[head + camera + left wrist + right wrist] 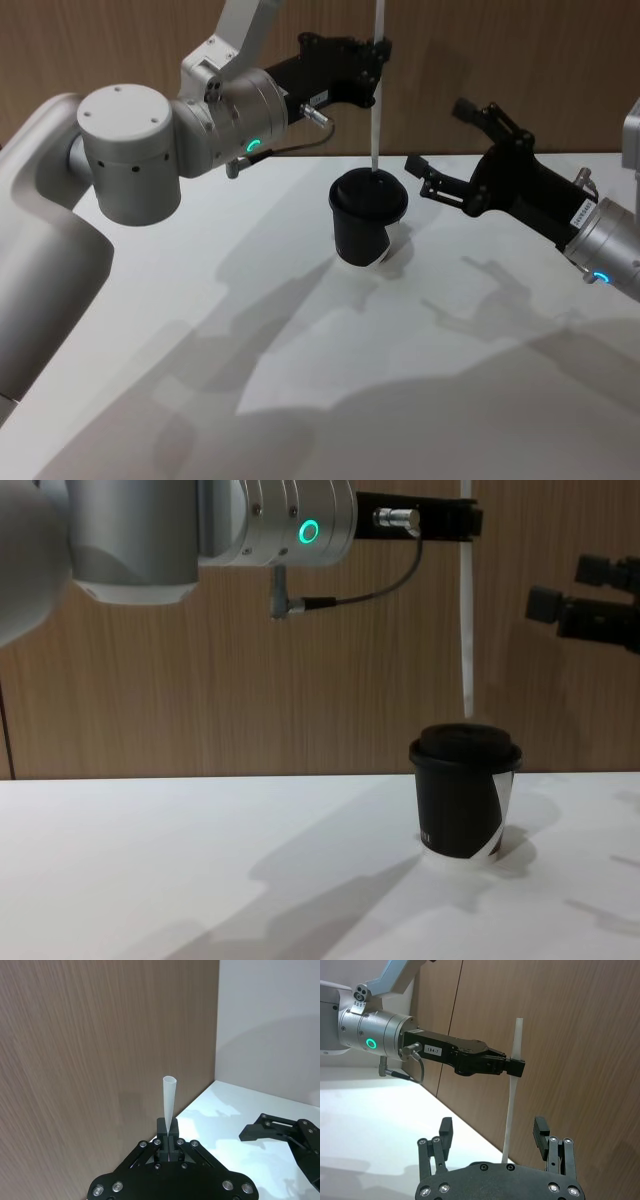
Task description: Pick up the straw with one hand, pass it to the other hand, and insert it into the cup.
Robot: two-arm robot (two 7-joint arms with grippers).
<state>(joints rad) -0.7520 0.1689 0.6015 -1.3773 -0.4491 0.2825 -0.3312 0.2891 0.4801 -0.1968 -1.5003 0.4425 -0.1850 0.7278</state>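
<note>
I see the left gripper [374,62] pinching the straw [376,110] near its top and holding it straight up and down. In the head view the straw hangs at 12 o'clock over the cup [367,220], and its bottom tip is right at the black lid. In the chest view the tip looks just above the lid, so I think it is not pushed in yet, though I cannot tell for sure.

The right gripper [437,150] sits at about 3 o'clock from the cup, near it but not touching. Its fingers are spread wide and hold nothing.

So I judge that the pick-up and the pass are done. What is left is to push the straw down through the lid and then let go.

The cup stands on the white table [300,400], near the far edge, with the brown wood wall [500,60] close behind it. There is lots of open table toward 6 o'clock. The left gripper has free room to go straight down.
</note>
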